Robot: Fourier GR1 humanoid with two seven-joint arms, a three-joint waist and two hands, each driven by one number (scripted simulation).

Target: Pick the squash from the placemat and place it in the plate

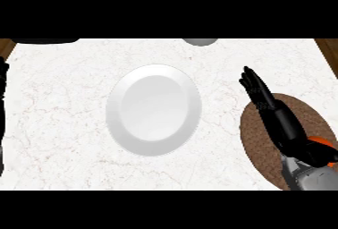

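- Fingers (pixel 254 87) of the right hand (pixel 285 120) stretch straight and together toward the upper left, spread round nothing; the hand lies over the brown placemat (pixel 259 152) at the right of the frame, and its fingertips reach past the mat's upper edge onto the white marbled surface (pixel 59 112).
- At the far left edge a thin dark strip (pixel 3 80) shows; whether it is the left hand cannot be told.
- Left of centre to centre, the white plate (pixel 154 110) lies flat on the surface, with nothing on it, well apart from the right hand's fingertips.
- At the top edge, a grey rounded object (pixel 200 41) is cut off by the frame, and a dark shape (pixel 46 40) sits in the upper left corner.
- At the lower right, the squash (pixel 321 142) shows only as a small orange patch behind the wrist, on the placemat's right side, at the opposite end of the hand from the fingertips and not held.
- Most of the squash is hidden by the black hand and the grey forearm (pixel 317 179); its shape cannot be told.
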